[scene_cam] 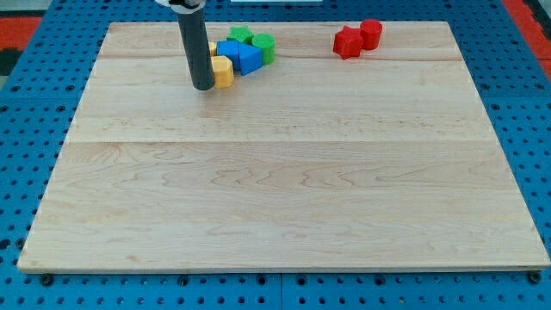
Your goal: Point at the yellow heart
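Note:
A small yellow block (223,73), hexagonal in shape, lies near the view's top left on the wooden board (284,172). My tip (203,86) stands right beside it, on its left, touching or nearly touching it. The dark rod hides part of a second yellow block behind it. Two blue blocks (239,56) sit just right of and above the yellow one.
Two green blocks (255,41) lie behind the blue ones at the view's top. Two red blocks (357,38) sit together at the top right. A blue pegboard (34,129) surrounds the board.

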